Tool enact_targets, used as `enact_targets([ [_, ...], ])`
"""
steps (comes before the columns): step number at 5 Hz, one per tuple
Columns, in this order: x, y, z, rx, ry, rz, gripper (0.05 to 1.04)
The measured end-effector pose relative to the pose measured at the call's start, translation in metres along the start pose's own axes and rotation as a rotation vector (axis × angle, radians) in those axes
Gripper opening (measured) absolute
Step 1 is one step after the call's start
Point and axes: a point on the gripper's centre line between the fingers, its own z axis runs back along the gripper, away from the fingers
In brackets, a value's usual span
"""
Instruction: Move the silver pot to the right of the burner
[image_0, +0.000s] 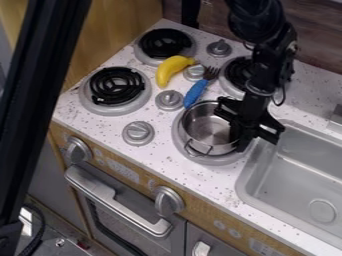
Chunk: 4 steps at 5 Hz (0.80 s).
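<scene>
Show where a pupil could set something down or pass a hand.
Widest is the sink floor, between its walls around the drain. Narrower: the countertop between the silver pot's burner, the nearest knob and the front edge. Crowded: the pot, with the gripper at its rim, the blue-handled fork and the banana.

The pot (204, 126) sits on a burner (212, 160); the sink (284, 180) is right of the pot; the fork (196, 93) lies behind; the banana (170, 70) lies left of the fork.

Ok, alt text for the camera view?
The black gripper hangs over the right rim of the silver pot, which sits on the front right burner. Behind the pot lie a blue-handled fork and yellow banana; the sink is to its right.
</scene>
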Motion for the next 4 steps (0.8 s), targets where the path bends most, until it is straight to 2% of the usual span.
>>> enact_targets([
  [1, -0.002, 0.001, -0.001, -0.039, 0.014, -0.043, 0.259],
  [2, -0.012, 0.001, 0.015, -0.079, -0.024, -0.006, 0.54],
  [3, -0.021, -0.002, 0.043, -0.129, -0.08, 0.011, 0.85],
  [4, -0.036, 0.0, 0.053, -0.16, -0.041, 0.032, 1.007],
])
